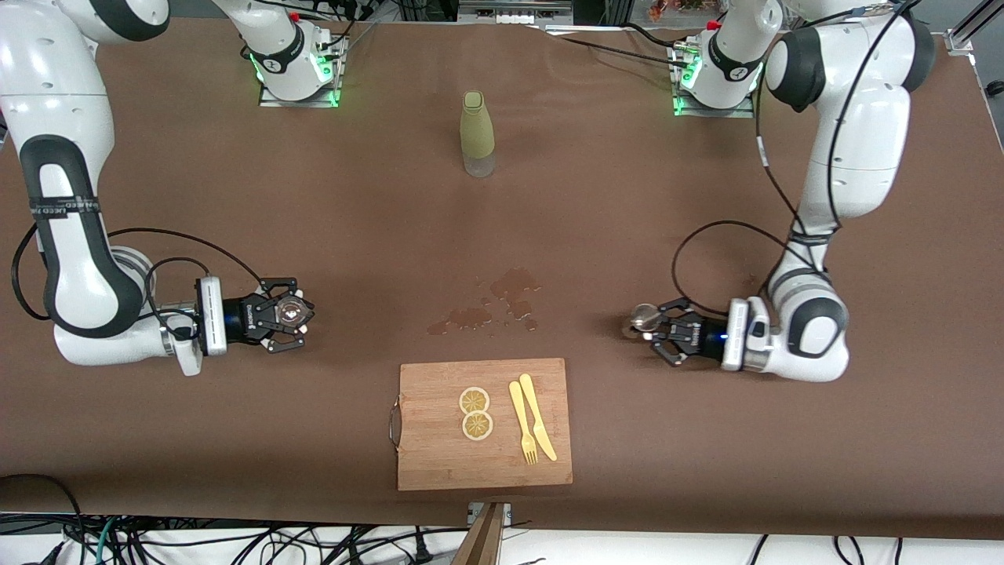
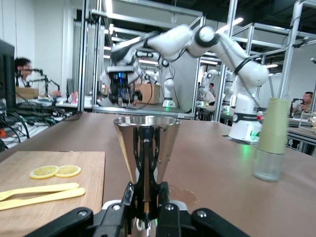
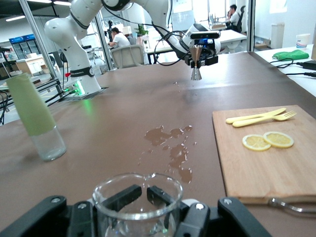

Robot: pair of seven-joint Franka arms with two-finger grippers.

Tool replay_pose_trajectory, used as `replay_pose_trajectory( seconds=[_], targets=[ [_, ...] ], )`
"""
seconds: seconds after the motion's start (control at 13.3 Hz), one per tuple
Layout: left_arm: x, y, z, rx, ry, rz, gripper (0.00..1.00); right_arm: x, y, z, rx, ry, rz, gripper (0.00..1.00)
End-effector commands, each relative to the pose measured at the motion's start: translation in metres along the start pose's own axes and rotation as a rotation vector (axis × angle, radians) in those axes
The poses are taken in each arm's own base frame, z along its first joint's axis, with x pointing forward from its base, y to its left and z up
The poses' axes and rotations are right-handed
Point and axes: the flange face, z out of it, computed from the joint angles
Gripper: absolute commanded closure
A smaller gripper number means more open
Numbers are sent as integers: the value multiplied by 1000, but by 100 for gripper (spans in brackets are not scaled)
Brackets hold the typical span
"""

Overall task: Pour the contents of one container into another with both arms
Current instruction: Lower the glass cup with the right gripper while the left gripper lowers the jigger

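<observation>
We have the left gripper [image 1: 657,333] clenched on the jigger [image 2: 146,153], upright, at its end of the table [image 1: 314,204]. Right gripper [image 1: 286,318] grasps the shot glass [image 3: 137,202]. Well apart, so misalignment risks adding to the spill [image 1: 502,302]. Only the wrist views show the fingers [image 3: 123,196] gripping.

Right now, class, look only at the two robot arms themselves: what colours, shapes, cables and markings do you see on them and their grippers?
Both arms are glossy white, rounded segments with black joint bands. The right arm carries a black strap with white lettering. Loose black cables loop from each forearm toward the wrist. Each wrist has a white block, and the left gripper and right gripper are black, angular, with two fingers. Bases glow green.
</observation>
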Motion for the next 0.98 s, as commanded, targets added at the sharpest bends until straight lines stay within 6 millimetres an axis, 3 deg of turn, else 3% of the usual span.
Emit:
replay_pose_trajectory(
  seconds=[0.0,0.15,0.38,0.6,0.9],
  targets=[
    [-1,27,-65,-20,-4,38,100,-59,-17,1,-2,109,-41,97],
    [-9,52,-117,-17,-16,52,100,-94,-26,-3,-19,144,-60,97],
    [-29,85,-167,12,-9,142,100,-123,-35,-1,-22,186,-76,97],
    [-55,113,-191,24,-6,196,100,-150,-43,9,-21,218,-73,97],
    [-73,147,-215,12,-24,212,100,-163,-47,17,-19,232,-70,96]
  ],
)
